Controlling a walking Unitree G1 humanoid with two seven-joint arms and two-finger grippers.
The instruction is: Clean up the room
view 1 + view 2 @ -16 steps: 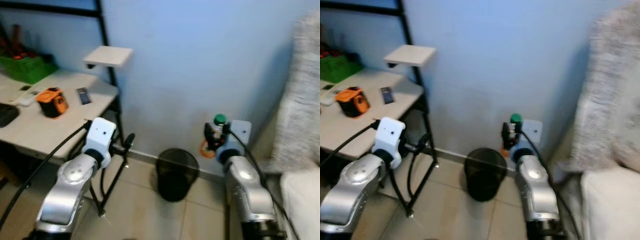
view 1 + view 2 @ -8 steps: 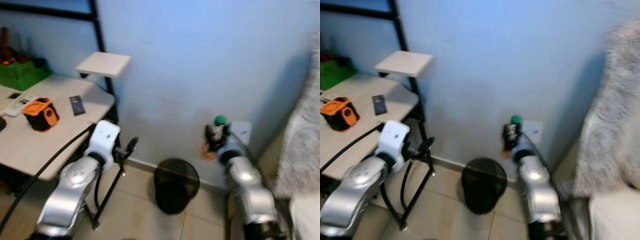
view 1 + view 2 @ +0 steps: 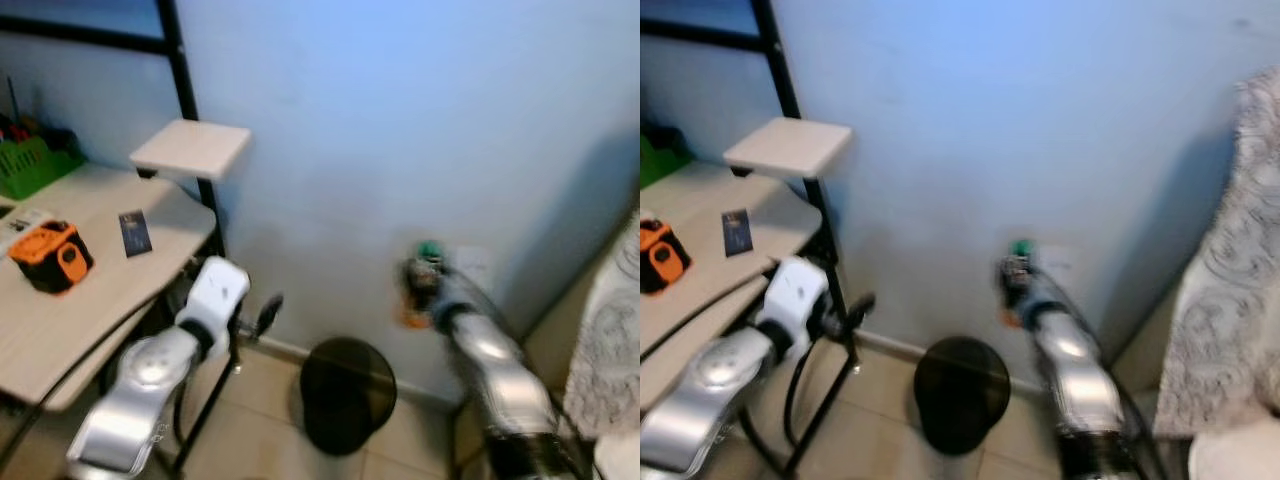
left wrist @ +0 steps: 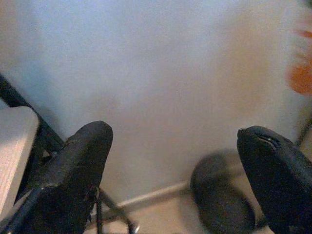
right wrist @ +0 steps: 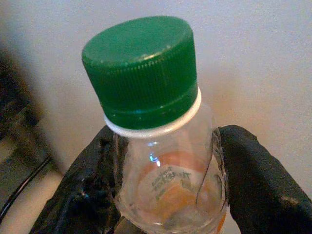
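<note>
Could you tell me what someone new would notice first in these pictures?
The bottle with its green cap, gripped in the right gripper and held up near the blue wall above the black bin. Next, the orange tool on the desk at left.

Pale desk (image 3: 60, 320) by blue wall (image 3: 400, 130): orange tape measure (image 3: 48, 258), small dark card (image 3: 133, 232), green basket (image 3: 30, 165). Small white shelf (image 3: 190, 148) on black frame (image 3: 190, 120).

You face a pale blue wall (image 3: 400, 130). At nine o'clock stands a light desk (image 3: 60, 320) on a black frame (image 3: 185, 95), with a small white shelf (image 3: 190, 148). Beige tiled floor (image 3: 250, 430) lies at six o'clock.
</note>
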